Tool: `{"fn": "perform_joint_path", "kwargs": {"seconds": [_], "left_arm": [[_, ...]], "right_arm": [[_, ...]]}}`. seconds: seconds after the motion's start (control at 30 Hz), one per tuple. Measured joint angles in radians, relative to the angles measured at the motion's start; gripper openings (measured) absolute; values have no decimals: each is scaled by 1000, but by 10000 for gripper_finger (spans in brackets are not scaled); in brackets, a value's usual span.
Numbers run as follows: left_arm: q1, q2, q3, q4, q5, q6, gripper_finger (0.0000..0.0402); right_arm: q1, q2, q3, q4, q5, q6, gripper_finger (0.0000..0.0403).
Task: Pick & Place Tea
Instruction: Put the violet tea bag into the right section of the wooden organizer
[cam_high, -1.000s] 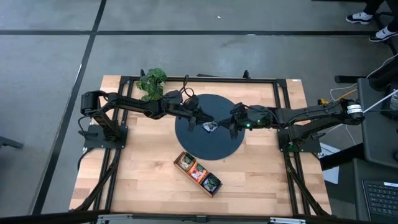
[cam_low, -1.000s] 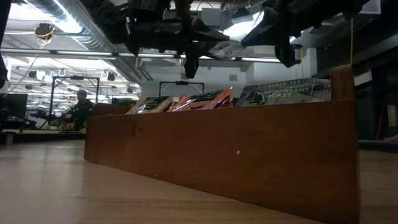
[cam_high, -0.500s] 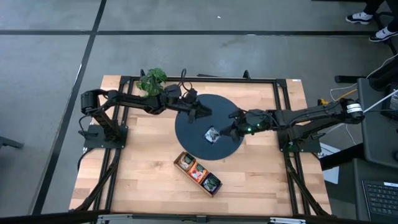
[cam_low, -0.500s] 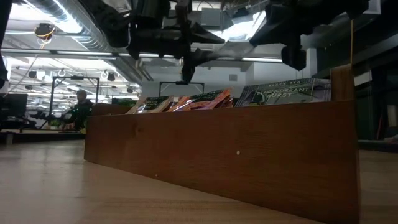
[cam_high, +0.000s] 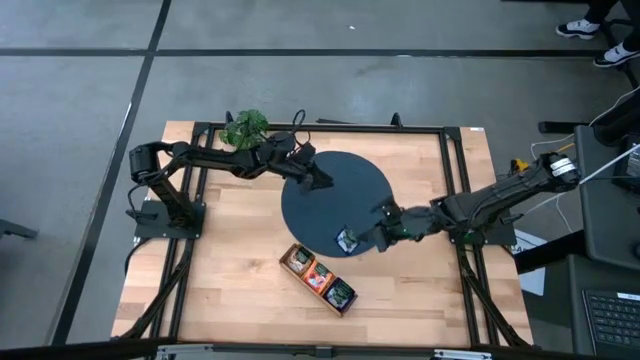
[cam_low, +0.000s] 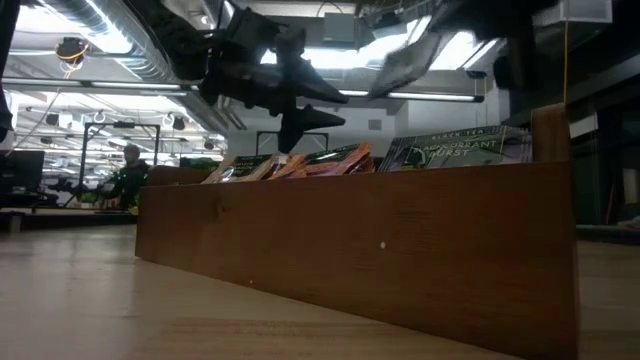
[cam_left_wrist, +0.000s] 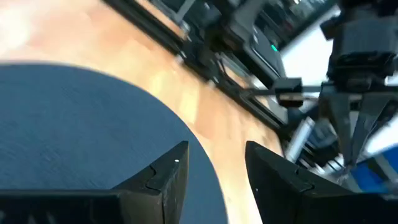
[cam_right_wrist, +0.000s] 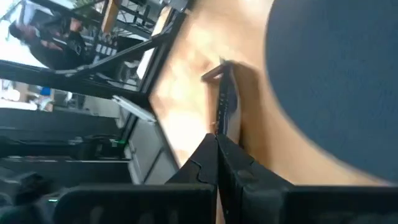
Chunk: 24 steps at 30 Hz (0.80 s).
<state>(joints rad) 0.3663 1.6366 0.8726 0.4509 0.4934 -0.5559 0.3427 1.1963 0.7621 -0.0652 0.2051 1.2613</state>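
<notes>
The tea sachet (cam_high: 347, 240) is clenched edge-on in the right gripper (cam_high: 362, 239) jaws, above the dark mat (cam_high: 335, 203) rim near the wooden tray (cam_high: 318, 280), probably for dropping in. The left gripper (cam_high: 322, 181) hovers released over the mat.

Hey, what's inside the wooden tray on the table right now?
The wooden tray holds leaning tea sachets in all three compartments: brownish, red-orange and green packs from above. How many are stacked in each is hidden, since only the faces of the top ones show.
</notes>
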Motion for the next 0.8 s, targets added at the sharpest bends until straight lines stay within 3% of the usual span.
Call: {"fn": "perform_joint_path", "kwargs": {"seconds": [0.2, 0.37, 0.63, 0.8], "left_arm": [[10, 0, 0, -54, 181, -7, 157], [-12, -1, 0, -65, 236, -22, 157], [-77, -6, 0, -67, 237, 2, 157], [-129, -11, 0, -69, 190, 24, 157]], "right_arm": [[84, 150, 199, -109, 27, 47, 0], [125, 275, 367, -239, 0, 72, 0], [244, 373, 429, -235, 83, 265, 0], [288, 438, 430, -234, 81, 327, 0]]}}
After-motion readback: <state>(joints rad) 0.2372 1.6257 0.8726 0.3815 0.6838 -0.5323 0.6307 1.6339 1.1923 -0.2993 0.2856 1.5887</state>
